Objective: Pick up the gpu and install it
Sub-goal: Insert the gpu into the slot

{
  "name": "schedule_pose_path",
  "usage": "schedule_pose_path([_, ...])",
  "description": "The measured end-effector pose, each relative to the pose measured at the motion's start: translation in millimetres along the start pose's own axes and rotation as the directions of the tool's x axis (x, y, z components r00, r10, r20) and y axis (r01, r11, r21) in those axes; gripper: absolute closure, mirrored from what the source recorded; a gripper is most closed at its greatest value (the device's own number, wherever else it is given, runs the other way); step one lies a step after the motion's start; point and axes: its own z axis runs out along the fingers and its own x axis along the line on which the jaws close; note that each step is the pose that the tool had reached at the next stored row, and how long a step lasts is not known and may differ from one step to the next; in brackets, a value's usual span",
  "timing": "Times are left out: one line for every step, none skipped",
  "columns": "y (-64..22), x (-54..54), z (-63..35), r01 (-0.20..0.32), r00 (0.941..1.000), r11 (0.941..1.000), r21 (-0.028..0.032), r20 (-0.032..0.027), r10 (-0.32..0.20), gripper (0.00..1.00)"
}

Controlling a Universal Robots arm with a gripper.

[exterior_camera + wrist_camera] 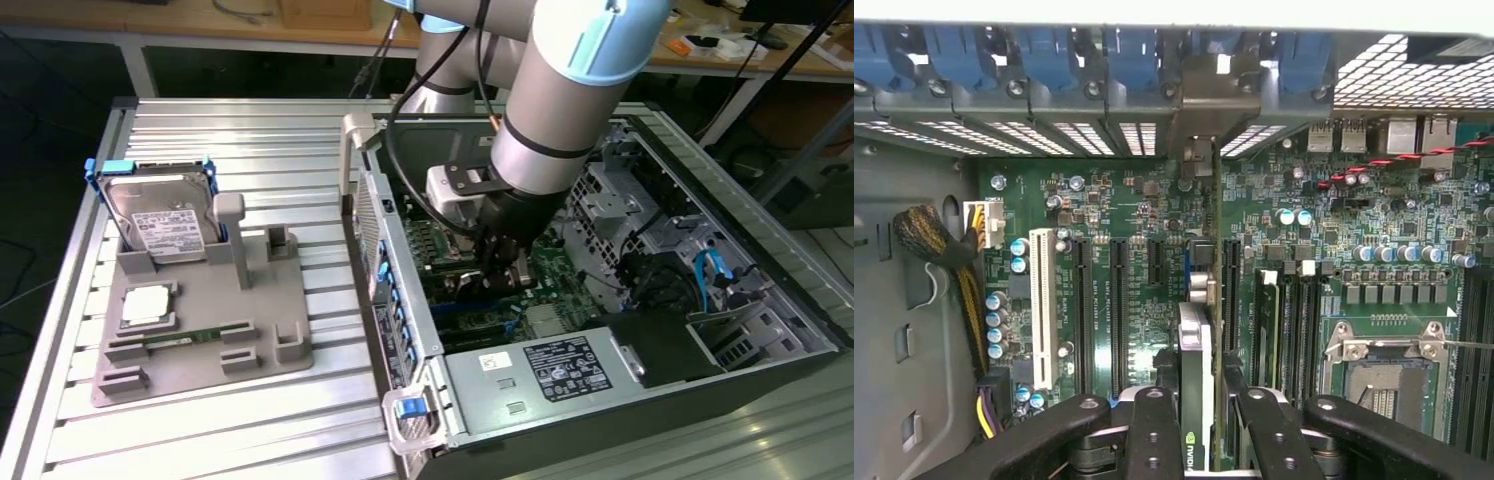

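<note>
gpu sits edge-on between the gripper's two black fingers, which are clenched on its flat faces; in the wrist view it reads as a narrow dark strip with a silvery part, running toward the rear wall of the computer case where the blue latches line up; it hangs over the green motherboard, among the long black expansion slots, near the board's rear edge; whether its lower edge touches a slot i cannot tell; in the exterior view the gripper is down inside the open case, about midway along it.

judging by its look, the card is light and stiff, a thin board that will not flex much but is fragile at its connector edge and surface parts; the smooth faces may slip or let it tilt, so a hold on the flat sides near mid-length, clear of the metal bracket, seems soundest.

on the worktop, well apart, a grey holder carries the hard drive at its far corner.
</note>
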Motion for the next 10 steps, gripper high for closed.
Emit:
schedule_pose_path([0.3, 0.0, 0.0, 0.000, 1.0000, 1.0000, 0.0000, 0.0007, 0.000, 0.73])
schedule_pose_path([0.6, 0.0, 0.0, 0.000, 1.0000, 1.0000, 0.0000, 0.0012, 0.000, 0.73])
schedule_pose_path([0.7, 0.0, 0.0, 0.000, 1.0000, 1.0000, 0.0000, 0.0014, 0.000, 0.73])
schedule_pose_path([0.8, 0.0, 0.0, 0.000, 1.0000, 1.0000, 0.0000, 0.0015, 0.000, 0.73])
schedule_pose_path([0.8, 0.0, 0.0, 0.000, 1.0000, 1.0000, 0.0000, 0.0015, 0.000, 0.73])
schedule_pose_path([0.9, 0.0, 0.0, 0.000, 1.0000, 1.0000, 0.0000, 0.0014, 0.000, 0.73])
schedule_pose_path([0.9, 0.1, 0.0, 0.000, 1.0000, 1.0000, 0.0000, 0.0015, 0.000, 0.73])
schedule_pose_path([0.9, 0.1, 0.0, -0.001, 1.0000, 1.0000, 0.0000, 0.0015, 0.001, 0.73])
schedule_pose_path([0.9, 0.1, 0.0, -0.002, 1.0000, 1.0000, 0.0000, 0.0015, 0.002, 0.73])
schedule_pose_path([0.9, 0.1, 0.0, -0.004, 1.0000, 1.0000, 0.0001, 0.0015, 0.004, 0.73])
